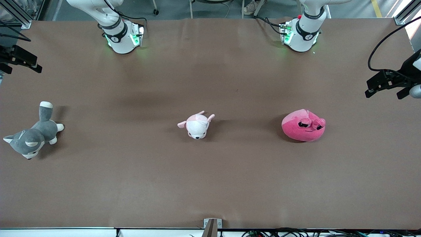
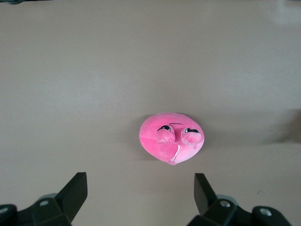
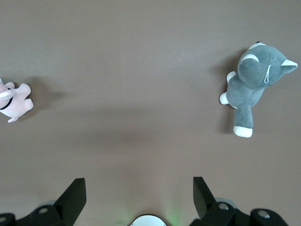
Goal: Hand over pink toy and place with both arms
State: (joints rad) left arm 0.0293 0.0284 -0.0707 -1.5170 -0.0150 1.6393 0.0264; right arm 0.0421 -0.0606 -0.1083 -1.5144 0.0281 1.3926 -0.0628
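Left tool (image 2: 140,190) open above pink toy (image 2: 171,143), toy untouched

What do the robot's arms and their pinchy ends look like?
Both arms are white with black bands at the joints, on round bases glowing green, with black cables plugged in. The left arm and right arm match. Each end effector, left and right, is black with two wedge-shaped fingers.

No legible text, labels, brand names or numbers anywhere; small marks on the arm bases are unreadable.
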